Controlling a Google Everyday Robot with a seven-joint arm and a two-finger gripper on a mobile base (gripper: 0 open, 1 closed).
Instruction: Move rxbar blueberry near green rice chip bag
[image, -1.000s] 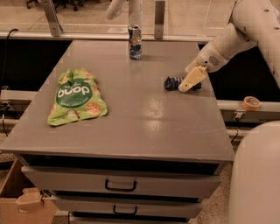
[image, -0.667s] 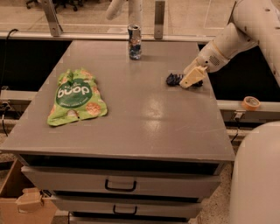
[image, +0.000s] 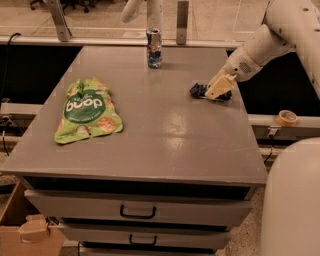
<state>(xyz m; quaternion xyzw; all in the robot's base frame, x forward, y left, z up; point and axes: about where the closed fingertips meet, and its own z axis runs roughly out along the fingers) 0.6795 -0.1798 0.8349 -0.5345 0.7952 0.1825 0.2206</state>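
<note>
The rxbar blueberry (image: 199, 90) is a small dark navy bar lying on the grey table (image: 160, 145) near its right edge; both its ends show. My gripper (image: 218, 90) comes in from the upper right on a white arm and sits right over the bar, its cream fingers (image: 220, 86) covering most of it. The green rice chip bag (image: 87, 110) lies flat on the left side of the table, far from the bar.
An upright blue-and-silver drink can (image: 154, 48) stands at the back middle of the table. A tape roll (image: 286, 118) rests on the ledge right of the table. Drawers (image: 137, 212) front the table; a cardboard box (image: 22, 227) sits at lower left.
The gripper has stayed in place and closed on the bar under it. The green bag and the can have not moved.
</note>
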